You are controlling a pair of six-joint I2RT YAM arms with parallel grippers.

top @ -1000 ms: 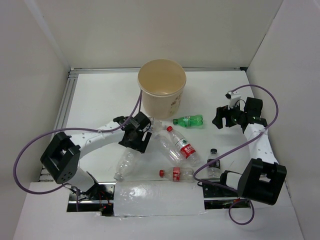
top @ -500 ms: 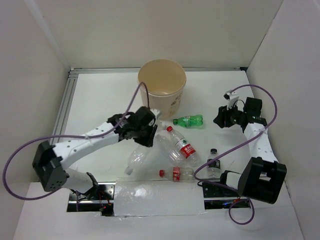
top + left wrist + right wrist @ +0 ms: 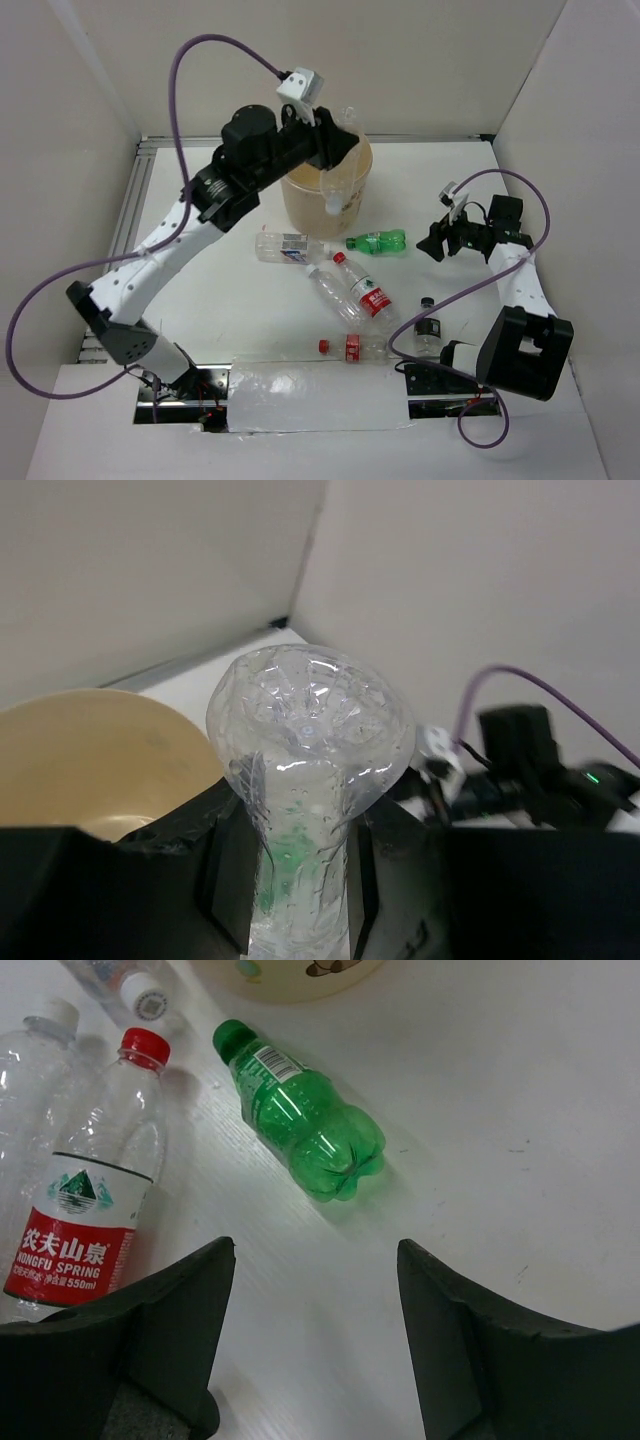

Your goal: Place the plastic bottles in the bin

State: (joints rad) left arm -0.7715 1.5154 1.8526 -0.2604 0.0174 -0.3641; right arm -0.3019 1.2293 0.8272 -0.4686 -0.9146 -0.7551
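Top external view: a clear bottle [image 3: 337,180] hangs neck down over the near right part of the bin [image 3: 303,212], its white cap lowest, just in front of the bin's wall. The left gripper [image 3: 338,145] is clenched on it. In the left wrist view the two dark fingers [image 3: 228,880] pinch the bottle's body so that it buckles inward, its rounded base turned toward the camera. The tan bin stands at the far middle of the white table [image 3: 200,200], and the left arm reaches up and over it from the near left. Six more bottles lie on the table, near of the bin. A clear one with a label [image 3: 285,247] lies on its side, and the green bottle [image 3: 378,241] lies to its right. A red-capped bottle with a red label [image 3: 362,288] lies beside a crushed clear one [image 3: 335,297]. A small red-capped bottle [image 3: 350,347] lies near the front edge. A black-capped bottle [image 3: 427,328] lies on its side to its right. The right gripper [image 3: 440,240] hovers at the right, well apart from the bin. Its jaws are spread with nothing between them, and the right wrist view looks down on the green bottle.
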